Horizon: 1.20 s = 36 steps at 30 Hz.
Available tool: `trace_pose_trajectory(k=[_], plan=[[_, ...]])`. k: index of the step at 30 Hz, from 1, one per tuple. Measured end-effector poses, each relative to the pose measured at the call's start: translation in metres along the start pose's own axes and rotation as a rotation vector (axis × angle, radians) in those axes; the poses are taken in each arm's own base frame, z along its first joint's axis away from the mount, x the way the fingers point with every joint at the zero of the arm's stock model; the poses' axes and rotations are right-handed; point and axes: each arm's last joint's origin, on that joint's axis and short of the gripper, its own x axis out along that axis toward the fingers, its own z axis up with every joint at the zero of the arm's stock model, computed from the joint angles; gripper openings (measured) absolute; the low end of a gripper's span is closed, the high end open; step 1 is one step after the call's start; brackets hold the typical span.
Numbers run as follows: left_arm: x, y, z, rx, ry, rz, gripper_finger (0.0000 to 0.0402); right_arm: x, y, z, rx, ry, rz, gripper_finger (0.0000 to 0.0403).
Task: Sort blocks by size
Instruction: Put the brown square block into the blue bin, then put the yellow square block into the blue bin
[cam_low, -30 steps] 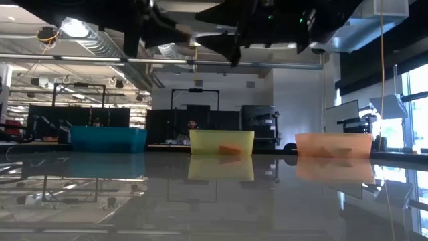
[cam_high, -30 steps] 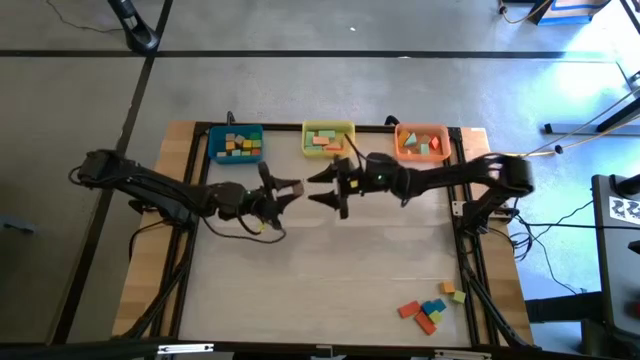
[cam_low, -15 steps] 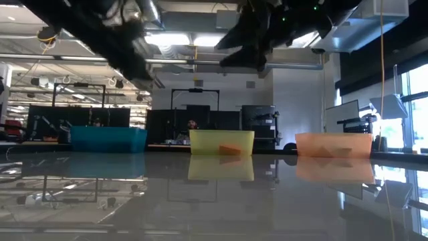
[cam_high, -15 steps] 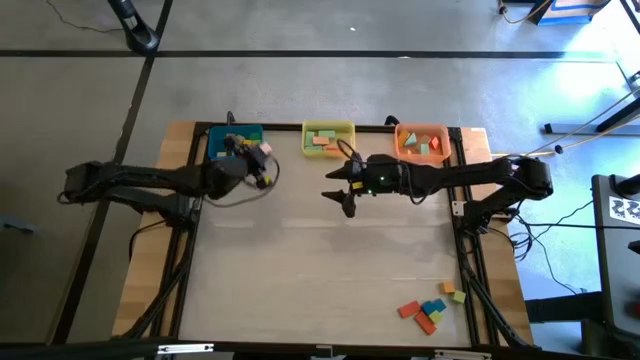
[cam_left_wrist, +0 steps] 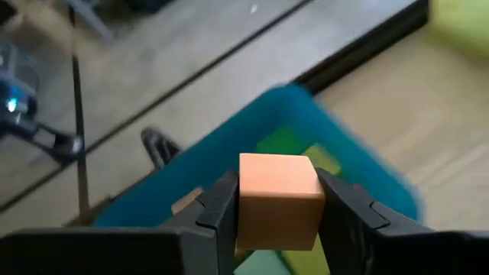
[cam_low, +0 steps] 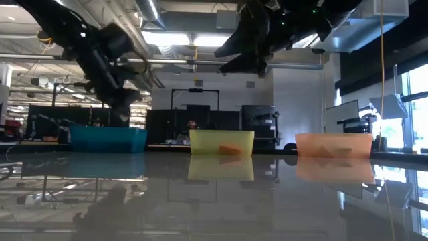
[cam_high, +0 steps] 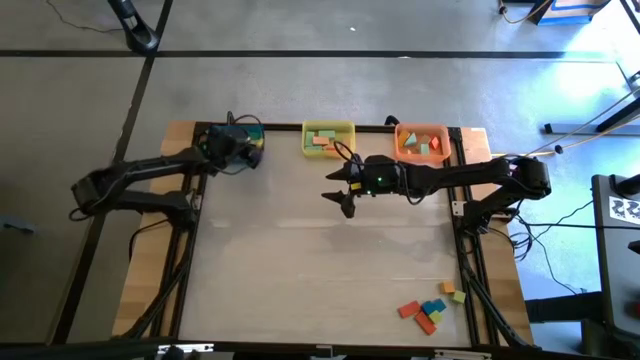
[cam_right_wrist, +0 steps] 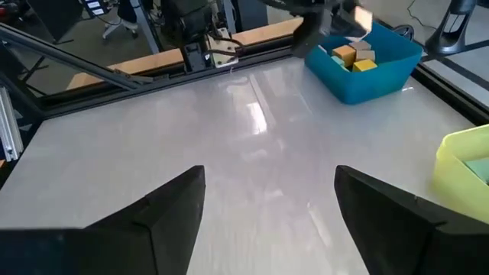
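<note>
Left gripper: reaches over the blue bin at the far left of the tabletop; its fingers are partly closed, clamping a tan-orange cube on two opposite faces, as the left wrist view shows.
Tan-orange cube: held in the air above the blue bin, not touching it.
Right gripper: hangs above the middle of the tabletop, just in front of the yellow bin; its fingers stand wide apart with nothing between them.
Blue bin: holds several small blocks, yellow, orange and tan among them; from above, the left arm covers most of it.
Yellow bin: middle of the far edge, holding a few flat blocks in orange and green.
Orange bin: far right of the row, with blocks inside; they look red and green, though they are small and hard to make out.
Loose blocks: a small cluster near the front right corner of the tabletop, well apart from both grippers; orange, red, blue and yellow pieces lie close together.
Low view: the three bins stand in a row at the far edge, with the right arm high above them and the left gripper just over the blue bin.
</note>
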Motion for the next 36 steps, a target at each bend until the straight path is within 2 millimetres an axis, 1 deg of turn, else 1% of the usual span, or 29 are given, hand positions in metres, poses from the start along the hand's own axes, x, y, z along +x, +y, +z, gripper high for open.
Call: trace_pose_trajectory(k=[4,8,13,24,27,32,34,36], plan=[[0.017,0.006,-0.007,-0.028,0.082,-0.019,0.0127,0.000,0.000,0.000,0.000,0.000,-0.003,0.0289],[0.028,0.007,-0.012,-0.047,0.133,-0.036,0.0127,0.000,-0.001,-0.003,0.002,0.007,-0.004,0.0289],[0.034,0.007,-0.014,-0.068,0.150,-0.027,0.0127,0.000,-0.001,-0.004,0.002,0.011,-0.005,0.0289],[0.037,0.011,-0.013,-0.061,0.148,-0.015,0.0131,0.000,-0.001,-0.004,0.000,0.011,-0.005,0.0289],[0.038,0.013,-0.014,-0.068,0.152,-0.006,0.0157,0.000,-0.001,-0.004,-0.003,0.011,-0.005,0.0289],[0.040,0.016,-0.014,-0.082,0.167,-0.040,0.0218,0.000,0.003,-0.006,-0.046,0.018,-0.004,0.0289],[0.039,0.016,-0.011,-0.079,0.162,-0.056,0.0234,0.000,0.005,-0.006,-0.078,0.015,-0.024,0.0289],[0.034,0.015,-0.005,-0.076,0.144,-0.091,0.0244,-0.003,0.009,-0.006,-0.114,0.027,-0.033,0.0289]])
